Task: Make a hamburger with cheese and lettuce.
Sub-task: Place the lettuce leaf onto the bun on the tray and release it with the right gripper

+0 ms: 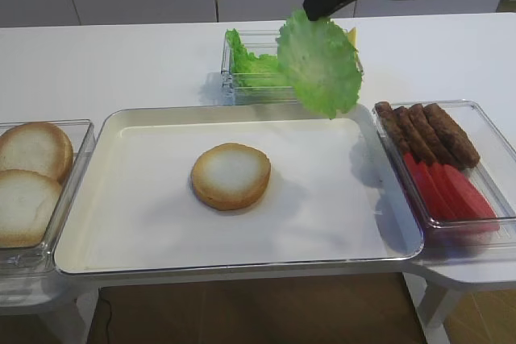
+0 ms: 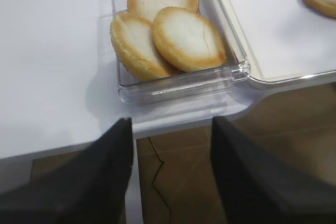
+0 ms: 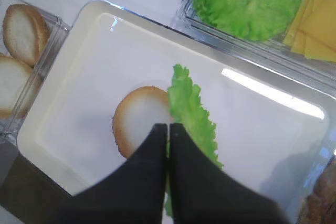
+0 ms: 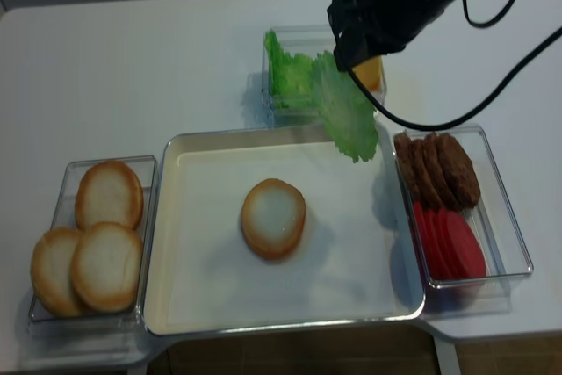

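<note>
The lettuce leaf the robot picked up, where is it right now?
The lettuce leaf hangs from the shut right gripper, in the air over the tray's back right corner, just in front of the lettuce bin.

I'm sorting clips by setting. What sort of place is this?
Probably a lab bench set up as a mock burger station: a white table, a tray with one bun, and clear bins of fillings.

Cheese point(image 3: 315, 22) cut by frame edge, lettuce point(image 3: 191, 124) partly behind right pincer point(image 3: 168, 127)
</note>
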{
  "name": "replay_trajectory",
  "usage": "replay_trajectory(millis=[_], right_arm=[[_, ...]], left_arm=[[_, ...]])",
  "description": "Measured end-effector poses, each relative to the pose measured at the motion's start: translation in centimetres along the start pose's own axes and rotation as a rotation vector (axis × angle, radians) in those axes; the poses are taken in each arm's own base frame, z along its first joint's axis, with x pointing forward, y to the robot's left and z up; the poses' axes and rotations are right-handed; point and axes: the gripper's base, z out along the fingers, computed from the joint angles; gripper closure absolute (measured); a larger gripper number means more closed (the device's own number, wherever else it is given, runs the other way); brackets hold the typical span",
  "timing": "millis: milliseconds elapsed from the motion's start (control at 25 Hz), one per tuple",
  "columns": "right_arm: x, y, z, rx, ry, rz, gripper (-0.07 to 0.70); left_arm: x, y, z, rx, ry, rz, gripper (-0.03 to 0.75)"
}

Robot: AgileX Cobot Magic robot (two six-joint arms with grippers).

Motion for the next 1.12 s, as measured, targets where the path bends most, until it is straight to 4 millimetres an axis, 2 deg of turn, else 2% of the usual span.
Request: replay_trajectory(millis=[240, 600, 1120], right_arm=[[1.1, -0.1, 1.1, -0.042, 0.032, 0.021, 0.636], [1.6, -0.6, 2.1, -0.051, 0.031, 0.029, 0.636], [1.4, -0.7, 2.5, -0.062, -0.012, 0.031, 0.636]], left_arm=[[0.0, 0.0, 0.0, 0.0, 0.0, 0.0, 0.356], [0.0, 0.0, 0.0, 0.0, 0.0, 0.0, 0.356], [0.0, 0.0, 0.0, 0.0, 0.0, 0.0, 0.356]])
